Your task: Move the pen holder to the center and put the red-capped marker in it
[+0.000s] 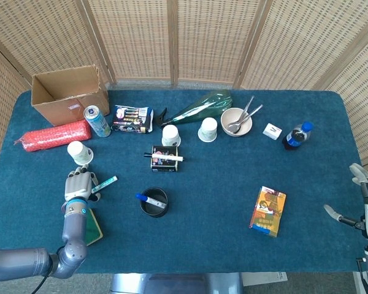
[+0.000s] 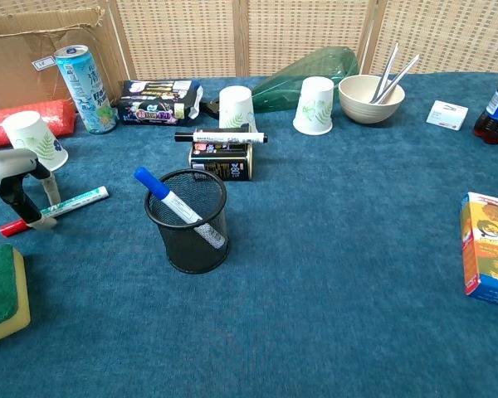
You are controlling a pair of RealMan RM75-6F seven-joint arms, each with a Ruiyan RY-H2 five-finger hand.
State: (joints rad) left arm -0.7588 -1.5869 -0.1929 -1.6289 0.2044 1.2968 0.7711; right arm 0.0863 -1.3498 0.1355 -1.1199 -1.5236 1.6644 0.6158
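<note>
at table's left, left hand [image 2: 12,186] touching red-capped marker [image 2: 54,211]

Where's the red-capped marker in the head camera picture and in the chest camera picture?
Head view: red-capped marker lies left of centre, beside the left robot hand.
Chest view: red-capped marker lies at the left edge, under that hand's fingers.
Shared landmark: the black mesh pen holder to its right.

Bright even light, soft faint shadows, both views sharp.
</note>
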